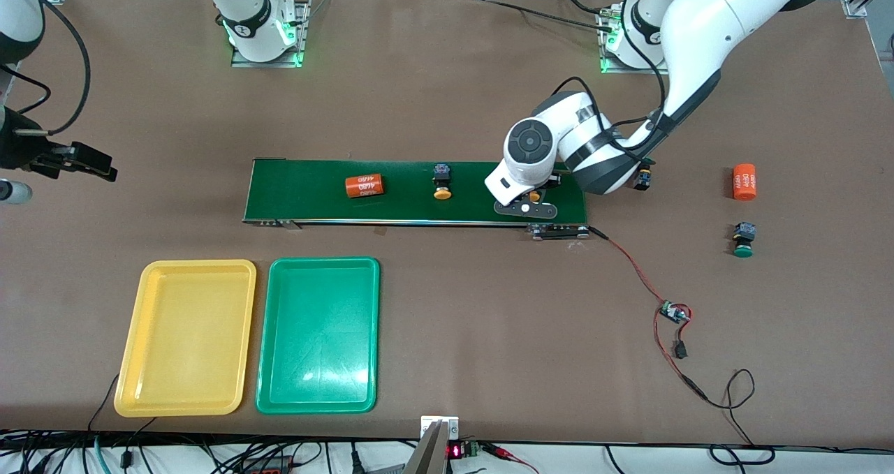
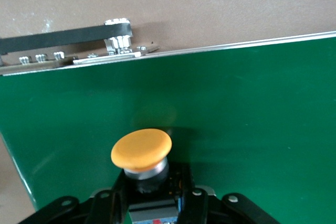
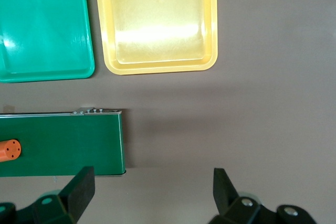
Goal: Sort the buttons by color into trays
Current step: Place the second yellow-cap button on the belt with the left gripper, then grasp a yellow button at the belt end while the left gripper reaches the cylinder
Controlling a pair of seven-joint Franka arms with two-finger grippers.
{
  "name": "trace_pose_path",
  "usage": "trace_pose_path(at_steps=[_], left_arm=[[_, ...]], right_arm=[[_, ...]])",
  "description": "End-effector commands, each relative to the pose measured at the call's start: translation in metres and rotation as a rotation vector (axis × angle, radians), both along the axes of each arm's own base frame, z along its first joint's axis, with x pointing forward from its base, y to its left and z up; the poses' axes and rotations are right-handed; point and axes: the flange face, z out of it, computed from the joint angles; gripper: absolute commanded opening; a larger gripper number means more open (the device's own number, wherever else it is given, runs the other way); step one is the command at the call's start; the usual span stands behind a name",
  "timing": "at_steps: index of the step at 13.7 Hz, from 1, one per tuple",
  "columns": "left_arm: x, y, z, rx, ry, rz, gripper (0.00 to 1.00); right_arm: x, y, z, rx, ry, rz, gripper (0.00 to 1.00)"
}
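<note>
A yellow-capped button (image 2: 141, 149) lies on the conveyor belt (image 1: 412, 209) at the left arm's end, cap toward the front camera. My left gripper (image 1: 532, 200) (image 2: 149, 195) is low over it, partly open around its black-and-blue body. A second yellow button (image 1: 441, 183) lies mid-belt. A green button (image 1: 744, 240) stands on the table toward the left arm's end. Another button (image 1: 642, 179) peeks out under the left arm. The yellow tray (image 1: 187, 338) (image 3: 160, 19) and the green tray (image 1: 318, 334) (image 3: 42, 24) lie side by side, both empty. My right gripper (image 1: 91, 163) (image 3: 152, 192) hangs open over bare table.
One orange cylinder (image 1: 364, 186) (image 3: 9, 150) lies on the belt, another (image 1: 745, 181) on the table by the green button. A small circuit board (image 1: 674, 313) with red and black wires trails from the belt's motor end toward the front edge.
</note>
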Motion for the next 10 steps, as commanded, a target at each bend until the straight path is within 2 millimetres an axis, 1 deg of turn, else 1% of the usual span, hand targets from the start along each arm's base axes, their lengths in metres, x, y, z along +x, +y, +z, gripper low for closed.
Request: trace_pose_path(at_steps=[1, 2, 3, 4, 5, 6, 7, 8, 9, 10], left_arm=[[0.016, 0.005, 0.014, -0.001, -0.021, 0.043, 1.00], [0.025, 0.006, 0.025, -0.006, -0.033, 0.054, 1.00], [0.031, 0.007, 0.039, 0.010, -0.031, 0.059, 1.00], [0.040, 0.006, 0.059, 0.025, -0.030, 0.065, 1.00], [0.049, 0.009, 0.081, 0.043, -0.024, 0.070, 1.00], [0.060, 0.012, 0.104, 0.044, -0.029, 0.088, 1.00], [0.071, 0.020, 0.123, 0.052, -0.030, 0.113, 1.00], [0.079, 0.027, 0.137, 0.062, -0.032, 0.131, 1.00], [0.088, 0.033, 0.152, 0.062, -0.037, 0.139, 1.00], [0.096, 0.044, 0.161, 0.061, -0.037, 0.136, 1.00]], right_arm=[[0.006, 0.011, -0.006, 0.005, 0.006, 0.018, 1.00], [0.008, 0.022, -0.004, 0.011, -0.010, 0.029, 1.00], [0.010, 0.038, -0.010, 0.019, -0.004, 0.049, 1.00], [0.013, 0.054, -0.021, 0.023, 0.014, 0.052, 1.00], [0.017, 0.076, -0.032, 0.017, 0.023, 0.037, 1.00], [0.019, 0.101, -0.039, 0.010, 0.021, 0.020, 1.00], [0.018, 0.136, -0.047, 0.002, 0.014, -0.012, 1.00], [0.018, 0.172, -0.058, -0.006, 0.002, -0.065, 1.00], [0.016, 0.207, -0.069, -0.013, -0.002, -0.080, 1.00], [0.012, 0.238, -0.082, -0.019, -0.001, -0.068, 1.00]])
